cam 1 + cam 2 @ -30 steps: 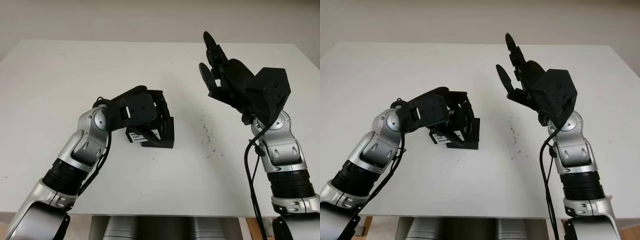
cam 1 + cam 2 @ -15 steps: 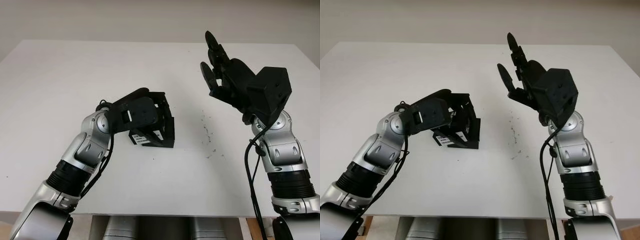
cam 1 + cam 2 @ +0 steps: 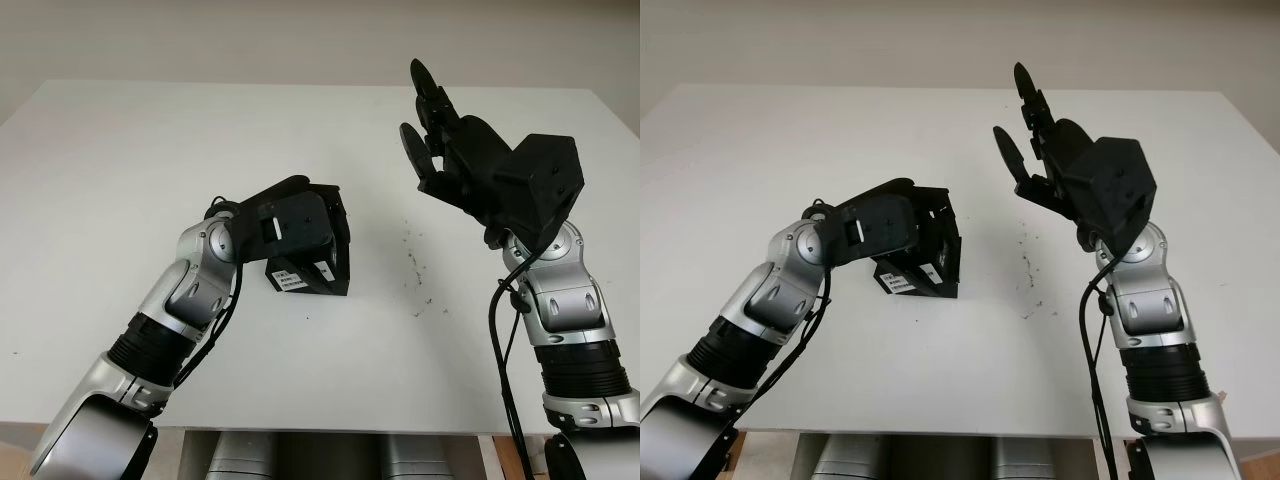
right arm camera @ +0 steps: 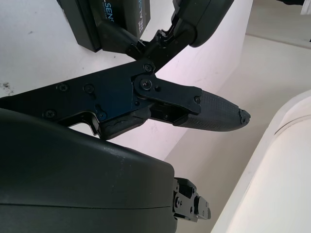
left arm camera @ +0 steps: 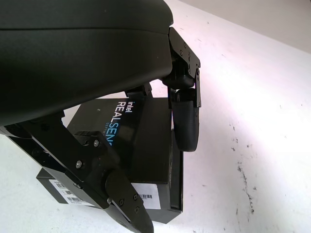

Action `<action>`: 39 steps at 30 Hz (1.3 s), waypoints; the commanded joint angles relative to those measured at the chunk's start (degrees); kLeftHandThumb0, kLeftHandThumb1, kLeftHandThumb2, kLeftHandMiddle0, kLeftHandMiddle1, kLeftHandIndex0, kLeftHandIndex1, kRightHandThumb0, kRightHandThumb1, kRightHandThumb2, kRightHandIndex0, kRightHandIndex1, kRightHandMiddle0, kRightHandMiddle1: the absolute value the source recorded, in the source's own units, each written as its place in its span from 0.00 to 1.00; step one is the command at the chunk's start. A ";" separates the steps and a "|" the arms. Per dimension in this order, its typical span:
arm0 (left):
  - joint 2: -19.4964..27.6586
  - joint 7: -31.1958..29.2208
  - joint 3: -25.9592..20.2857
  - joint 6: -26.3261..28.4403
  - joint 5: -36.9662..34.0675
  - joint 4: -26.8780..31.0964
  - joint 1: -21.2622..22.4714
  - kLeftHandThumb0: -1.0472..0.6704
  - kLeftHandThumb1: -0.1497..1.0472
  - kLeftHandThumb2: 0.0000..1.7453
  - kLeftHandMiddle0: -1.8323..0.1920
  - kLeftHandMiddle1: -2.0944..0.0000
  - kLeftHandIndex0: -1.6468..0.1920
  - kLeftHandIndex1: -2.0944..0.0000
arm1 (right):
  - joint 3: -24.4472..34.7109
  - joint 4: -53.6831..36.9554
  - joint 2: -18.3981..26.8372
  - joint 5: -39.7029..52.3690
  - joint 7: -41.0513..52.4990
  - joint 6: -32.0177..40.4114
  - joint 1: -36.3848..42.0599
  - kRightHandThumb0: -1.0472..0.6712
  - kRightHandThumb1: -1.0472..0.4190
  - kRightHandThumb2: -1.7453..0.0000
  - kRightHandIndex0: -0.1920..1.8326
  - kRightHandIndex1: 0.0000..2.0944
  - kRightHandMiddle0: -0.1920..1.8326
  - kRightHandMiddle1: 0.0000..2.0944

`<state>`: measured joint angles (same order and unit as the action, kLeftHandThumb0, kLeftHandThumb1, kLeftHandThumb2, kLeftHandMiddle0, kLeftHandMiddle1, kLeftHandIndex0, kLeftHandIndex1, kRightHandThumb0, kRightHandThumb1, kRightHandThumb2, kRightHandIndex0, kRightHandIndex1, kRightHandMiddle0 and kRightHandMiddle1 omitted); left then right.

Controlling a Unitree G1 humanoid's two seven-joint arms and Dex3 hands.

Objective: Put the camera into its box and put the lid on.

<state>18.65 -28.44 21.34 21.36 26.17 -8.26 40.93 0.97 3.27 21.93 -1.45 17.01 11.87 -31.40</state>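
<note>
One black box mid worktop, left robot hand gripping it; right robot hand open, raised far right.

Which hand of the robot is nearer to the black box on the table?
The left. The left hand is on the box, its fingers around it. The right hand is raised above the table, open, well off to the box's right.

White table, dark specks scattered right of centre, tiny speck nearer front edge. Plain pale wall behind. Grey metal frame below front edge.
</note>
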 commanded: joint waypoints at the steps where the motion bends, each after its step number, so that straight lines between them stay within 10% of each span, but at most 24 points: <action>1: -0.71 -0.45 1.09 -0.04 0.57 -0.83 1.85 0.53 0.87 0.03 0.63 0.24 0.69 0.25 | 0.13 -0.01 -0.38 0.18 0.02 -0.40 -0.64 0.14 0.00 0.59 0.00 0.00 0.00 0.00; 39: 3.70 -7.85 1.99 -2.36 6.07 0.91 7.81 0.55 0.87 0.03 0.63 0.20 0.69 0.25 | 0.22 0.43 -2.59 0.11 -2.88 -0.53 -0.29 0.16 0.00 0.62 0.00 0.01 0.01 0.02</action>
<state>21.65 -36.48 23.50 19.52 31.79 -8.21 46.43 0.93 3.67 19.60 -1.40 14.36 11.90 -31.27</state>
